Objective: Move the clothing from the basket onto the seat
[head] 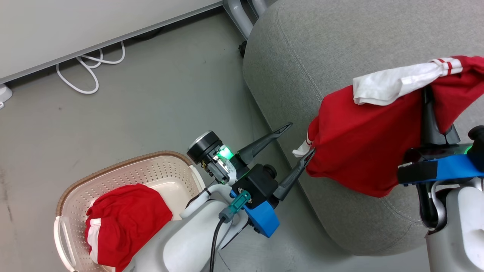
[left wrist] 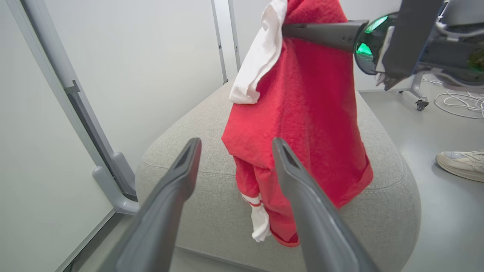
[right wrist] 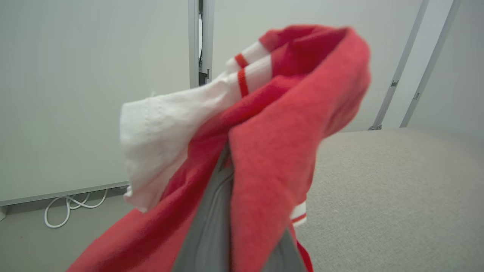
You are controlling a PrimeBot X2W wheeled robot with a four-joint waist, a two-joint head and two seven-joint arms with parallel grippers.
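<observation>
Head view: one garment up in the air, one to go

Nearest, the second red garment (head: pixel 124 223) sits in the basket (head: pixel 113 166) on the floor beside the seat (head: pixel 340 45). Left gripper (head: pixel 302 138) has its fingers spread wide, holding nothing, just off the seat's edge. Right gripper (head: pixel 428 102) pinches the other garment (head: pixel 363 143), which hangs at that edge, not laid down yet. Beyond the seat there's a cable (head: pixel 87 71) and someone's shoe (left wrist: pixel 461 164). Nothing's in the way, I'd say.

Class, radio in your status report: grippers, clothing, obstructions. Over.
Left gripper open, empty. Right gripper shut on red garment, dangling at seat edge. Second garment in basket. Nothing between garment and seat.
</observation>
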